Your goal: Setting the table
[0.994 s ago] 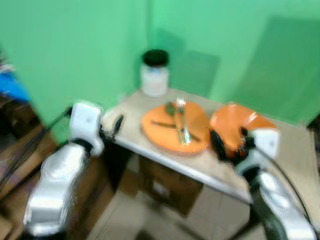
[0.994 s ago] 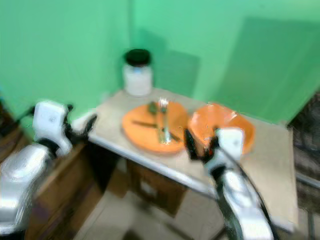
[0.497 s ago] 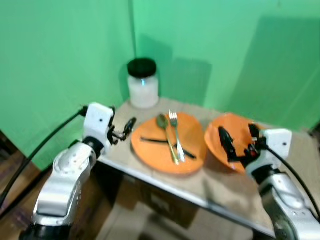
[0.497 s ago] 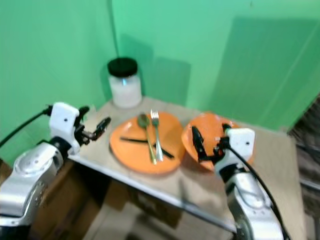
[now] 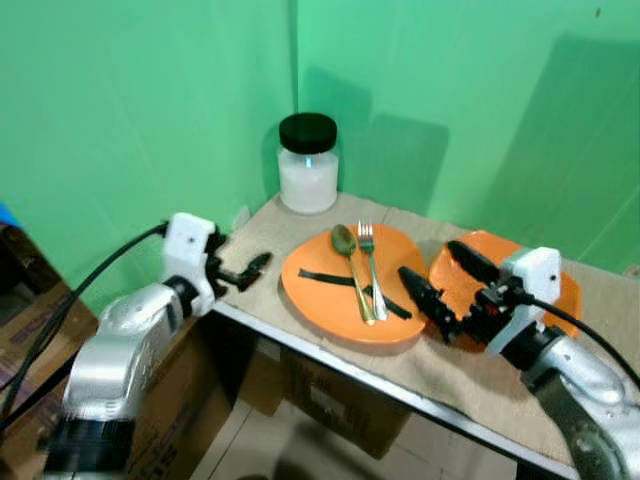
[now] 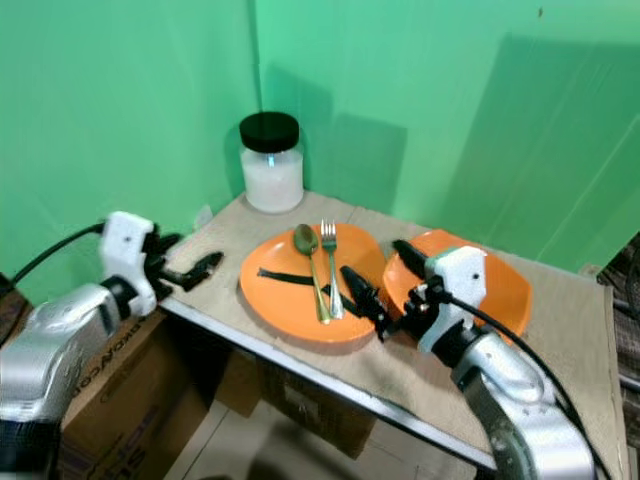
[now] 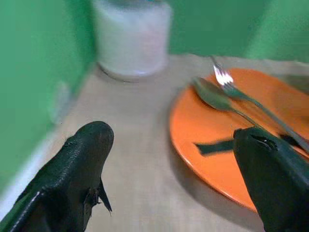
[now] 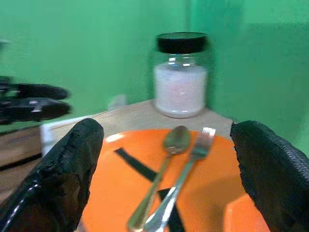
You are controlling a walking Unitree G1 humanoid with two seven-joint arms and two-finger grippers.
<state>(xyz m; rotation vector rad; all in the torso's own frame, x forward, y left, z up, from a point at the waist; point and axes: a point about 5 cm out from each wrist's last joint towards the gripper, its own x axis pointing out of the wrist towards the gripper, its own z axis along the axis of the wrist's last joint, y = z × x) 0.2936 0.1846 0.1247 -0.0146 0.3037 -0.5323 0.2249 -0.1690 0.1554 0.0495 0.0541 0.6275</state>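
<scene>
An orange plate (image 5: pixel 318 296) on the cloth-covered table (image 5: pixel 455 372) carries a spoon (image 5: pixel 351 268), a fork (image 5: pixel 371 268) and a flat black strip (image 5: pixel 325 278) lying across. An orange bowl (image 5: pixel 572 296) lies to its right. My right gripper (image 5: pixel 430 260) hovers open between the plate and the bowl, its lower finger over the plate's right rim; its wrist view looks along the cutlery (image 8: pixel 178 159). My left gripper (image 5: pixel 235 256) is open and holds nothing, low over the table's left corner, a short way from the plate (image 7: pixel 217 125).
A glass jar (image 5: pixel 308 165) with a black lid and white contents stands at the table's back corner against the green walls. A cardboard box (image 5: pixel 335 398) sits under the table, and another (image 5: pixel 170 400) is beside my left arm.
The camera has shifted and the picture is sharper. My right gripper has moved left, from over the bowl to the edge of the plate with cutlery. The left gripper stays at the table corner.
</scene>
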